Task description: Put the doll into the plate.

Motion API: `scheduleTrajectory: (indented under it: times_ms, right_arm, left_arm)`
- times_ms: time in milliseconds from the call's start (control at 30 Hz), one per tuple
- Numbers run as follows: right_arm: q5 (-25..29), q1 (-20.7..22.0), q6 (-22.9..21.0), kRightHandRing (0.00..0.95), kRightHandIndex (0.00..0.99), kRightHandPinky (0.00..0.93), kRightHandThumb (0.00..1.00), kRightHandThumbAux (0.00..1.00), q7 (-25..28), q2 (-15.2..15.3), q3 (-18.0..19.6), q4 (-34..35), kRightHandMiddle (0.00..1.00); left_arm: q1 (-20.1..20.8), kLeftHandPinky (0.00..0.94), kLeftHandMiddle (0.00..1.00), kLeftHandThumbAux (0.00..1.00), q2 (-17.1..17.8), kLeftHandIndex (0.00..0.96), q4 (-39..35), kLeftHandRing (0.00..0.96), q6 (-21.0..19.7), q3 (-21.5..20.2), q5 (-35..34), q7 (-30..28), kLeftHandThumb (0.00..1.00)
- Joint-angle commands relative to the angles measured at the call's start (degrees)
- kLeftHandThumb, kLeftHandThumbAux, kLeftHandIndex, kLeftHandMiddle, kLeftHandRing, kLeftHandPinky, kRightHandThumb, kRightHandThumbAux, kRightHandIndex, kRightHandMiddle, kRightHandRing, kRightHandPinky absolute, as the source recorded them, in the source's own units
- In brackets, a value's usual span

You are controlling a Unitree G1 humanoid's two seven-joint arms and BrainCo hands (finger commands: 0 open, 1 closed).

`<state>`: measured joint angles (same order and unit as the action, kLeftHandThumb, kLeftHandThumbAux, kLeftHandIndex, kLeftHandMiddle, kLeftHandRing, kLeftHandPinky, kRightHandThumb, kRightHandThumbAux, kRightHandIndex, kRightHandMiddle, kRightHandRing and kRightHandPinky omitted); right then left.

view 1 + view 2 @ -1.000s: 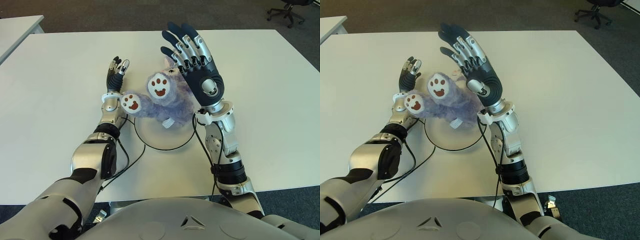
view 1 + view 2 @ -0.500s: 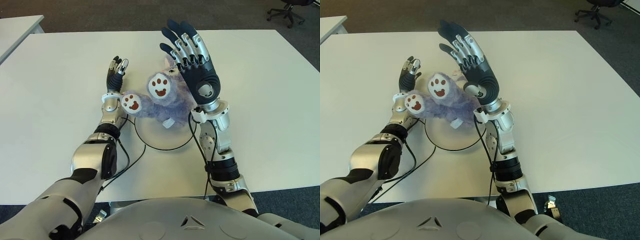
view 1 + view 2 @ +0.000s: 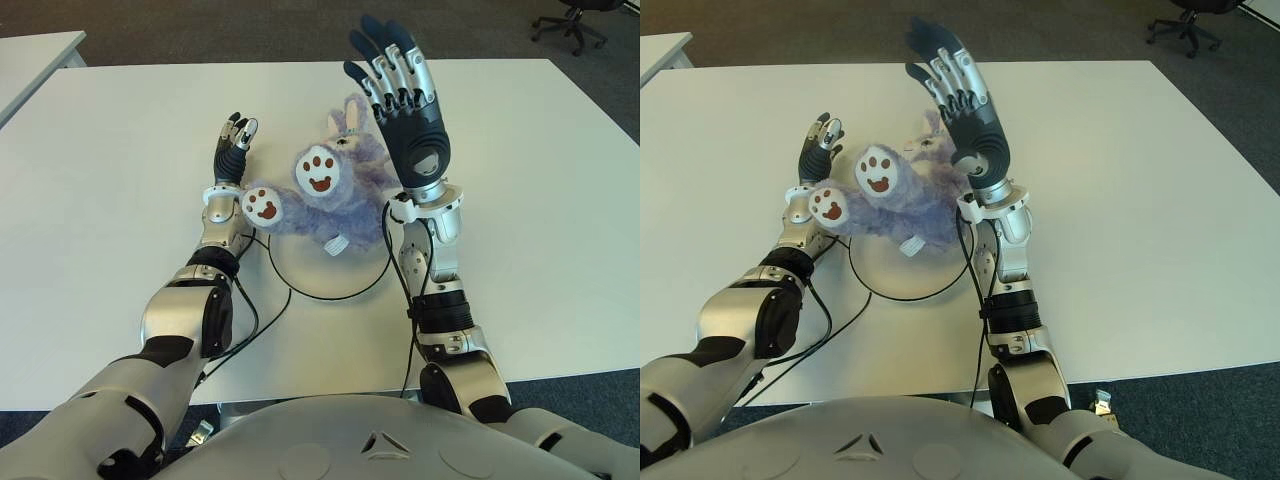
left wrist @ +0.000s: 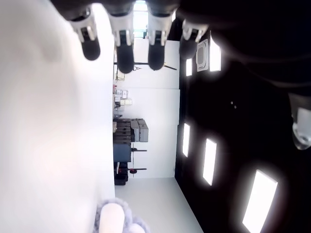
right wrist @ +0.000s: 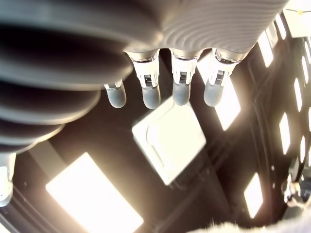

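Doll (image 3: 330,195) lies on plate's (image 3: 300,285) far rim, paws up (half off). Right hand (image 3: 405,110) raised beside it, fingers spread, empty. Left hand (image 3: 233,150) flat-fingered, empty, flanking the doll.

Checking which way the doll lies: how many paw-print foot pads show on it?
2. One foot pad faces up near the middle of the doll; the other foot pad is beside the left hand. Other paws may be hidden underneath.
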<state>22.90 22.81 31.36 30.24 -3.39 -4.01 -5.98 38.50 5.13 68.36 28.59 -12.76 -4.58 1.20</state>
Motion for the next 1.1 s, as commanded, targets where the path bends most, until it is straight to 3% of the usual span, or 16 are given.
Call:
scheduleTrajectory:
  times_ms: [33, 267, 333, 433, 667, 867, 1100]
  right_arm:
    - [0.14, 1.29, -2.08, 0.0, 0.0, 0.0, 0.126, 0.462, -3.36, -2.62, 0.56, 0.2, 0.015]
    - [0.84, 1.67, -3.04, 0.003, 0.025, 0.006, 0.198, 0.517, -8.05, -5.28, 1.75, 0.91, 0.04]
    - [2.64, 1.82, -4.88, 0.016, 0.117, 0.03, 0.323, 0.59, -9.84, -6.19, 2.1, 1.74, 0.065]
    - [3.2, 1.76, -5.53, 0.014, 0.137, 0.016, 0.362, 0.622, -11.41, -6.41, 2.21, 2.47, 0.07]
    - [1.68, 1.72, -4.94, 0.018, 0.123, 0.03, 0.323, 0.648, -14.27, -6.36, 1.95, 2.98, 0.069]
    - [-0.02, 1.31, -4.32, 0.0, 0.088, 0.0, 0.217, 0.659, -16.51, -6.37, 1.41, 3.41, 0.046]
    - [-2.24, 1.83, -0.55, 0.0, 0.056, 0.0, 0.152, 0.635, -18.24, -6.96, 1.34, 1.88, 0.032]
  left_arm:
    - [-5.48, 0.065, 0.118, 0.374, -1.32, 0.018, 4.64, 0.114, -4.29, -0.3, -0.12, -0.76, 0.0]
    - [-5.47, 0.074, 0.113, 0.373, -1.22, 0.018, 4.6, 0.11, -4.65, -0.31, -0.12, -0.83, 0.0]
    - [-5.45, 0.087, 0.114, 0.372, -1.15, 0.016, 4.61, 0.112, -4.78, -0.36, -0.19, -0.94, 0.0]
    - [-5.47, 0.062, 0.117, 0.373, -1.09, 0.018, 4.6, 0.113, -4.83, -0.39, -0.19, -0.99, 0.0]
    - [-5.43, 0.048, 0.117, 0.374, -0.99, 0.013, 4.61, 0.111, -4.83, -0.29, 0.0, -0.89, 0.0]
    - [-5.37, 0.074, 0.111, 0.378, -0.93, 0.008, 4.63, 0.106, -5.0, -0.43, -0.18, -1.16, 0.0]
    - [-5.28, 0.074, 0.12, 0.385, -0.81, 0.014, 4.64, 0.117, -5.08, -0.61, -0.2, -0.96, 0.0]
